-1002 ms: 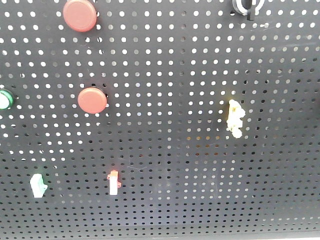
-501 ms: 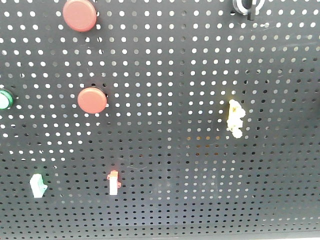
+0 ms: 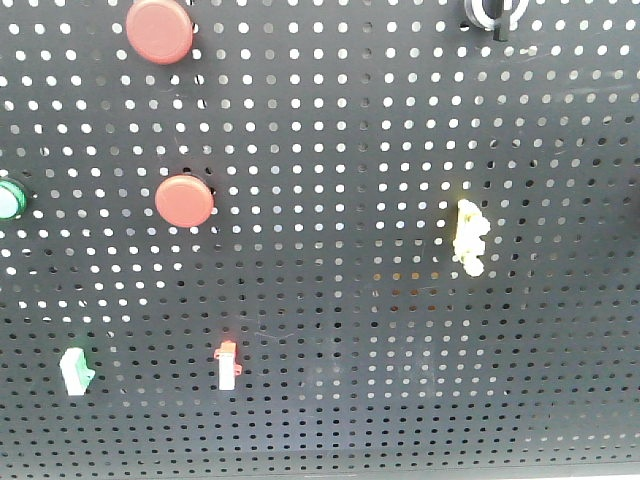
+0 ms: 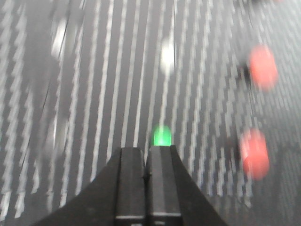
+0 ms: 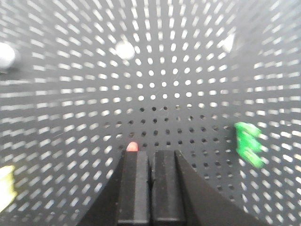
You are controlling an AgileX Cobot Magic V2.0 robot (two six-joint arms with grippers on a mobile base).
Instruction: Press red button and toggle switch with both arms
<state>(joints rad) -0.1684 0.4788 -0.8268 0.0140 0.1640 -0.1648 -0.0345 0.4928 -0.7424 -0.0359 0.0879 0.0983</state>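
Observation:
On the black pegboard (image 3: 330, 300), the red button (image 3: 160, 30) is the larger disc at the top left in the front view. The toggle switch (image 3: 495, 12), a silvery ring with a black lever, is cut by the top edge at the right. Neither gripper shows in the front view. In the blurred left wrist view my left gripper (image 4: 146, 149) is shut with nothing between its fingers, away from the board; two red blobs lie to its right, the upper one likely the red button (image 4: 262, 66). My right gripper (image 5: 150, 153) is shut and empty, facing the board.
A smaller red disc (image 3: 185, 200), a green button (image 3: 8, 198), a yellow lumpy switch (image 3: 470, 238), a white switch with a red tip (image 3: 228, 365) and a white-green switch (image 3: 75, 370) also stand on the board. The red tip (image 5: 132, 146) peeks just beyond my right fingertips.

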